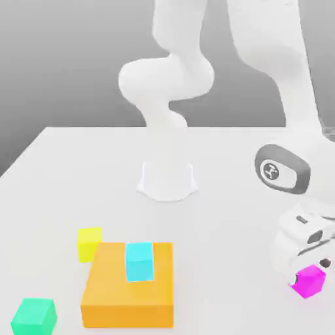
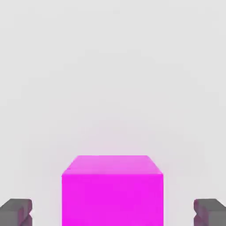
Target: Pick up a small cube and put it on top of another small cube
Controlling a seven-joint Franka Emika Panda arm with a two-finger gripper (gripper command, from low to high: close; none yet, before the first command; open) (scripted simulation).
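- White tabletop (image 1: pixel 78 170) runs under everything, with a plain grey backdrop behind, and my arm's base stands at the far middle of it.
- My gripper (image 1: pixel 306 262) is low over the table at the exterior view's right, directly above the magenta cube (image 1: pixel 309 281).
- From the hand view that cube (image 2: pixel 112 190) sits between my two fingertips (image 2: pixel 16 212), with a clear strip of table on either side of it. So my fingers are spread around it and not pressing it; I judge that nothing is grasped yet.
- The cube rests flat on the table, so the lift has not begun.
- Progress, as I judge it: the approach is done. Closing, lifting, carrying and stacking are all left.
- Well away from my gripper, toward the exterior view's left, are the other blocks: a cyan cube (image 1: pixel 139 262) sitting on a flat orange block (image 1: pixel 128 284), a yellow cube (image 1: pixel 89 243) just beside that block's far corner, and a green cube (image 1: pixel 34 317) near the frame's lower edge.
- Which of these is meant as the base of the stack I cannot tell.
- Hard to make out: in the exterior view my hand's body covers the fingers and the cube's top, so the gap is not readable there.
- The fingertips are cut off at the hand view's edge.
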